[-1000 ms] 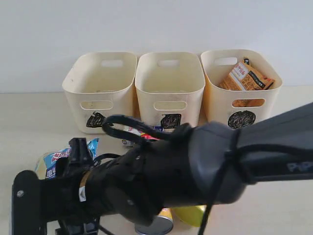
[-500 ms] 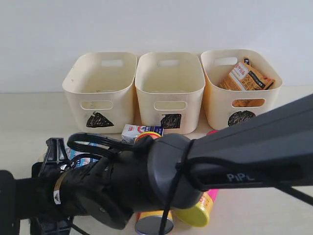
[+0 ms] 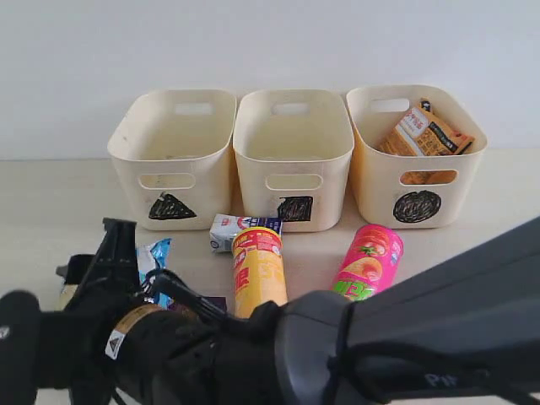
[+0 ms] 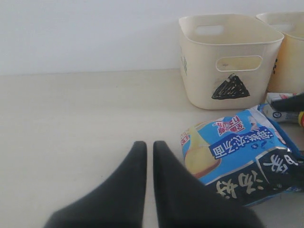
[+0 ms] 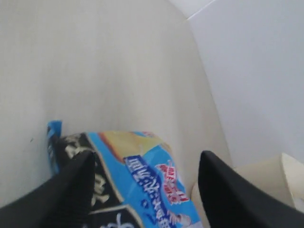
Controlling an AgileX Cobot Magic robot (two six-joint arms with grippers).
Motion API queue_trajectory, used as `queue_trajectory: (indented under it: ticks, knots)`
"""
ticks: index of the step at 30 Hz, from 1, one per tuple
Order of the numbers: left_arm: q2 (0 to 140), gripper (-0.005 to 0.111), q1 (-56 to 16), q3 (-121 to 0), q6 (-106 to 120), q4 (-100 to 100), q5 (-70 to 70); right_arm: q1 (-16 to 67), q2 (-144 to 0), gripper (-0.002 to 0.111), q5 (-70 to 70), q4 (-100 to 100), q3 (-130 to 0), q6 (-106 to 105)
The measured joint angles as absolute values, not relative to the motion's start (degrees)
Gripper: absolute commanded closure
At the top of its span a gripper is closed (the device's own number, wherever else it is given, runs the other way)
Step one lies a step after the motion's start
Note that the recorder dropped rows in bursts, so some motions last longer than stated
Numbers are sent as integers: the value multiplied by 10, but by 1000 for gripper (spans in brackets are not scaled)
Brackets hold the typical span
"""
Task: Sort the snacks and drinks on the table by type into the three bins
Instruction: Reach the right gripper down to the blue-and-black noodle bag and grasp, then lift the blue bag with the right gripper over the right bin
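The blue bag (image 4: 232,152) lies flat on the table (image 4: 71,123) in front of the triangle bin (image 3: 173,156). My right gripper (image 5: 147,156) hangs open over this blue bag (image 5: 142,175), one finger to each side, with nothing gripped. Beside the bag, my left gripper (image 4: 149,143) is shut and empty. The orange bag (image 3: 426,135) rests in the circle bin (image 3: 418,156). The square bin (image 3: 293,152) looks empty. The yellow tube (image 3: 258,270), pink tube (image 3: 369,261) and white and blue carton (image 3: 240,228) lie before the bins. The purple carton is mostly hidden.
My right arm (image 3: 337,354) fills the foreground of the exterior view, reaching across to the left and covering the table's near part. A wall stands close behind the bins. One corner of a bin (image 5: 266,185) shows past the right fingers.
My right arm has swung lower and leftward across the exterior view, uncovering the two tubes and the white and blue carton. The bins and the orange bag have not moved.
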State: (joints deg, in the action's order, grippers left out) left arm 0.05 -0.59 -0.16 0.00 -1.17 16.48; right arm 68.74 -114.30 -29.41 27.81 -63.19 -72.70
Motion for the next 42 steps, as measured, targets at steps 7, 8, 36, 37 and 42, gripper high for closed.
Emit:
queue_trajectory:
  ticks: [7,8,36,37,42]
  knots:
    - [0,102,-6,-2,0,-12,165,690,-1143,27,-229,399,-627,-991]
    - [0,102,-6,-2,0,-12,165,690,-1146,27,-229,404,-627,-1014]
    - [0,102,-6,-2,0,-12,165,651,-1277,27,-293,520,-720,-1198]
    - [0,102,-6,-2,0,-12,165,651,-1279,27,-294,519,-723,-1198]
    - [0,102,-6,-2,0,-12,165,651,-1297,37,-302,521,-748,-1191]
